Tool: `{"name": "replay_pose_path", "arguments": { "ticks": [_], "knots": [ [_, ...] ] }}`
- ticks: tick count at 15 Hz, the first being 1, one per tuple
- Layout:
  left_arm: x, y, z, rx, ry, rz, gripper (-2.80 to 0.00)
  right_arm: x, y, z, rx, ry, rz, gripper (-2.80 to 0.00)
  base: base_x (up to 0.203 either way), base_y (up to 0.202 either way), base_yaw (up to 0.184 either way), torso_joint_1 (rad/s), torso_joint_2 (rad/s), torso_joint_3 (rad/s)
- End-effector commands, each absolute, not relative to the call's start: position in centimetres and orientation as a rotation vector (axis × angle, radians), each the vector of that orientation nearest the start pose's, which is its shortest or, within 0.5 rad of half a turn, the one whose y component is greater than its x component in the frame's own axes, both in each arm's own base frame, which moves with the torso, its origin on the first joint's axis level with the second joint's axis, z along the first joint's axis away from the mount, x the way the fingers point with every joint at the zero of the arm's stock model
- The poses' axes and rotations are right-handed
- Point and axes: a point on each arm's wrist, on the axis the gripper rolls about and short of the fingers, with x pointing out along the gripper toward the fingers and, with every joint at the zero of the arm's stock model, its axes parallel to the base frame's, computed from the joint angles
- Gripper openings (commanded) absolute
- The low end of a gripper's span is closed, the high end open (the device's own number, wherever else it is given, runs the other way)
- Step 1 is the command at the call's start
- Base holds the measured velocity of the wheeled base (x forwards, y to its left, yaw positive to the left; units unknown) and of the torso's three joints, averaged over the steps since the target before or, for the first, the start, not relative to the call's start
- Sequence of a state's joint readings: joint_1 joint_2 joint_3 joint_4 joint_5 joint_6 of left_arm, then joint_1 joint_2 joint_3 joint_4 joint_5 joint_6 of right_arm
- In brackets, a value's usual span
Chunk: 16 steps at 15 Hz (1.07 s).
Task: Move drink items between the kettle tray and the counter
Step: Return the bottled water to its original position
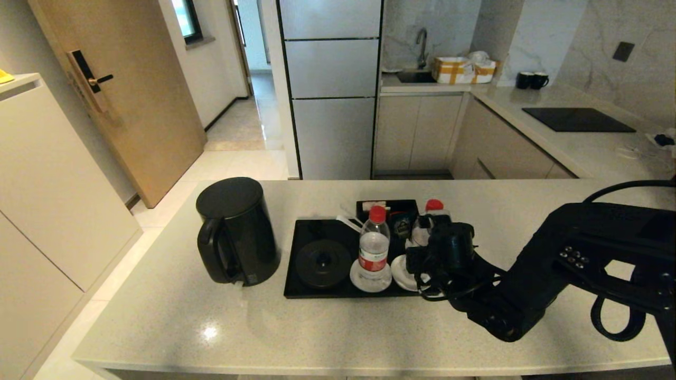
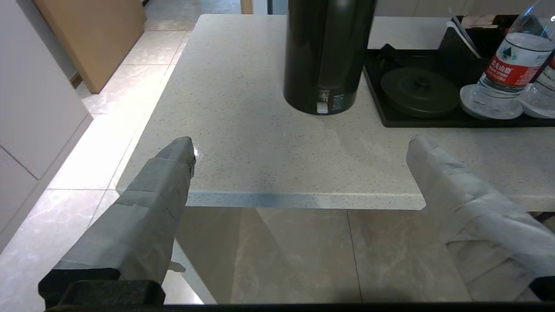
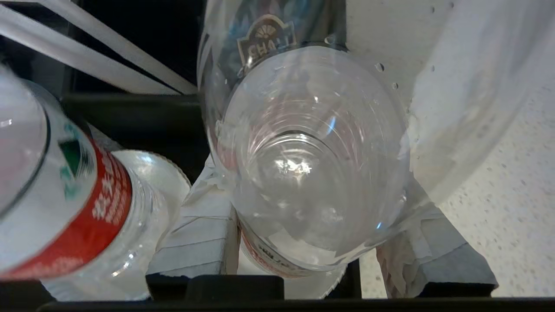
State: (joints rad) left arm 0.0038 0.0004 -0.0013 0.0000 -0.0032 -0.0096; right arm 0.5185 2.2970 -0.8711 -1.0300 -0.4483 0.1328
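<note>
On the speckled grey-beige stone desk (image 1: pixel 327 327), the right gripper (image 3: pixel 318 242) is pinching the second clear red-capped water bottle (image 1: pixel 430 219), upright at centre-right on the glossy black kettle tray (image 1: pixel 311 293), beside the first bottle (image 1: pixel 373 248), while the left gripper (image 2: pixel 299 145) is hanging spread.

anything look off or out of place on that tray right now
The black kettle stands on the counter, beside the kettle tray, so its round base sits bare. One water bottle stands upright on a white saucer. The right gripper is closed on the other bottle. Nothing looks spilled or damaged.
</note>
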Motion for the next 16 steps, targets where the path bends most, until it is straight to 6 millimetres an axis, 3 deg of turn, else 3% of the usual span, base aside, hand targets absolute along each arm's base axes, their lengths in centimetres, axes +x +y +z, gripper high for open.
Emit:
{"name": "replay_pose_path", "arguments": {
  "ticks": [1, 5, 6, 16],
  "knots": [
    [-2.3, 0.0, 7.6, -0.009, -0.002, 0.002, 0.0, 33.8, 18.6, 1.7, -0.065, 0.374, 0.05, -2.8, 0.0, 0.0, 0.0, 0.0, 0.0, 0.0],
    [-2.3, 0.0, 7.6, -0.009, -0.002, 0.002, 0.0, 32.6, 19.7, 0.7, -0.094, 0.397, 0.074, -2.8, 0.0, 0.0, 0.0, 0.0, 0.0, 0.0],
    [-2.3, 0.0, 7.6, -0.011, -0.002, 0.002, 0.0, 32.8, 19.8, 0.7, -0.096, 0.386, 0.058, 0.0, 0.0, 0.0, 0.0, 0.0, 0.0, 0.0],
    [-2.3, 0.0, 7.6, -0.009, -0.002, 0.002, 0.0, 30.7, 18.5, 4.4, -0.065, 0.343, 0.068, 0.0, 0.0, 0.0, 0.0, 0.0, 0.0, 0.0]
  ]
}}
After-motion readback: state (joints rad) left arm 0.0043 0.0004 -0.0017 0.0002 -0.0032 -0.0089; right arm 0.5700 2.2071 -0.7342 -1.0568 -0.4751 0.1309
